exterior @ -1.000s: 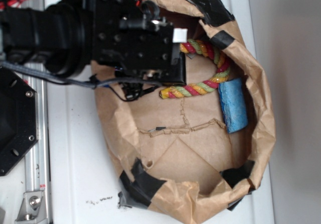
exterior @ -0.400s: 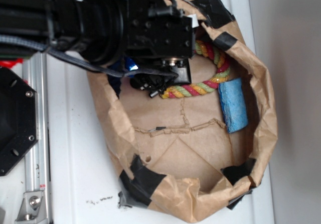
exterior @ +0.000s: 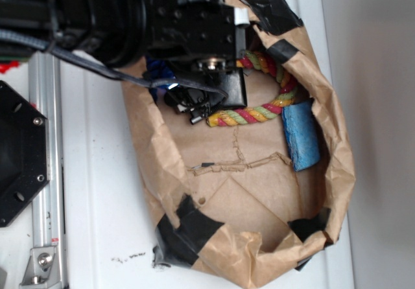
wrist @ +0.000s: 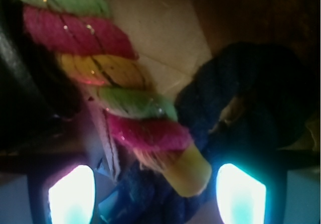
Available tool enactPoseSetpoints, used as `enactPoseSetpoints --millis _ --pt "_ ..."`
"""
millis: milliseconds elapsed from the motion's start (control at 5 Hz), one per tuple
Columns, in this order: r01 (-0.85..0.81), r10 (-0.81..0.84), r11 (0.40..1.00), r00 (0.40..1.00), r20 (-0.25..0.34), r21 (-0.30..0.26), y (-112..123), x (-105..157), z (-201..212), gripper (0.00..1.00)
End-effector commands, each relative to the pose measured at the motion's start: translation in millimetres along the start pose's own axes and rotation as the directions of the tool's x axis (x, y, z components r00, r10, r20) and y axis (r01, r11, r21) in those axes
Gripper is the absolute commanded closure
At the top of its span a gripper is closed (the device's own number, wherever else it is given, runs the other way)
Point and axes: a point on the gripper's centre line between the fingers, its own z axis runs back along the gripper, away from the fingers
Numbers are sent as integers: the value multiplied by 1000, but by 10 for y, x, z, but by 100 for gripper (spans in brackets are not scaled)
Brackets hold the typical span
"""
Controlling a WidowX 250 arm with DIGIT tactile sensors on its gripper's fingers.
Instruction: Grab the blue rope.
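Exterior view: the black gripper (exterior: 201,101) hangs low inside the taped brown paper bag (exterior: 337,172), beside the thick red-yellow-green striped rope (exterior: 272,104); a light blue sponge block (exterior: 301,137) lies nearby.

Wrist view: the dark navy twisted rope (wrist: 235,103) loops between the spread, glowing fingertips (wrist: 239,194), under the striped rope's end.

The dark navy twisted-fibre blue rope (wrist: 235,98) is lying looped on brown paper, curling just beside and under the end of a thick striped rope; from outside only a blue bit (exterior: 155,75) is showing
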Motion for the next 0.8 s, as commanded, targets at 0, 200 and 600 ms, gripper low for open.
enactPoseSetpoints --millis 0,200,600 --pt "-21 19 997 999 -34 -68 244 -144 -100 0" --pt "-35 34 996 999 -21 -87 203 -190 -44 100" --pt "-11 10 997 1000 -6 -80 195 -163 -33 100"
